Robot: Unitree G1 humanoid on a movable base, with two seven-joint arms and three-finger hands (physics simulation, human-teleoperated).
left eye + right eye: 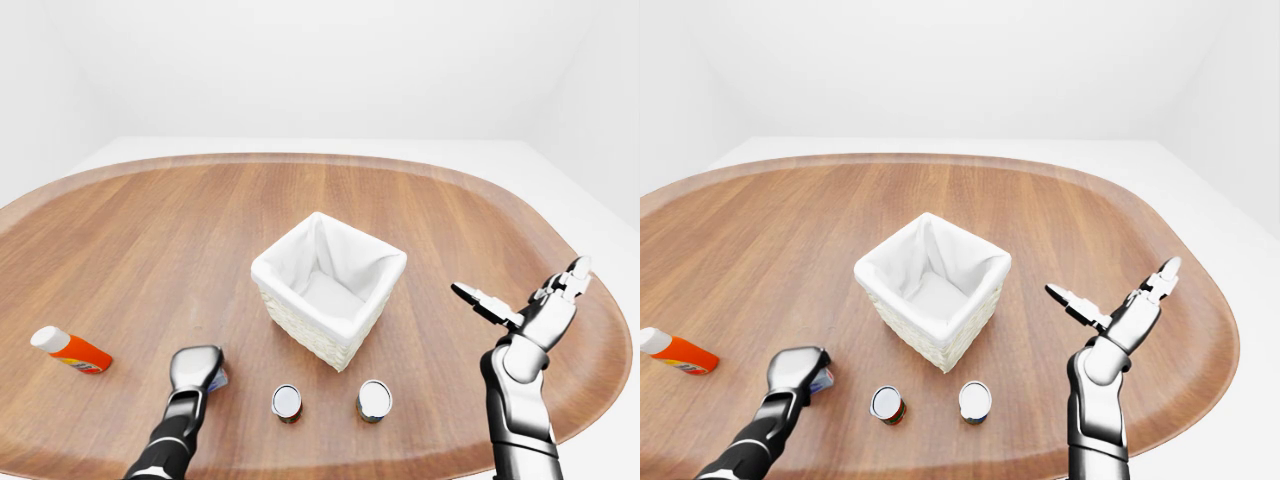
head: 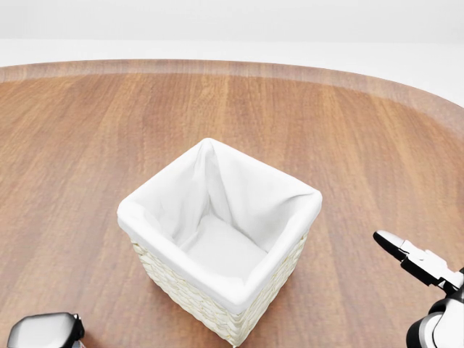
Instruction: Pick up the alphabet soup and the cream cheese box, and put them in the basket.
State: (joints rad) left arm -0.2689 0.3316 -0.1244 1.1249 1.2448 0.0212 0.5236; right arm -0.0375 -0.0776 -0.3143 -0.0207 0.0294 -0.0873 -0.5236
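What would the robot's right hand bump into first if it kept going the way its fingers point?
Probably nothing. The right hand hangs open above the table, right of the basket, fingers splayed up and outward. That way looks free as far as the left-eye view shows, though depth is hard to judge.

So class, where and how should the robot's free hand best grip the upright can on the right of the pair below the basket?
Probably round the can's curved side wall, coming down from above with the open right hand: it stands upright, lid up, with clear wood around it.

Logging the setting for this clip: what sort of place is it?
Likely a bare simulated test room, not a real home: blank white walls, one big oval wooden table, and only a basket, two cans, a bottle and a small box.
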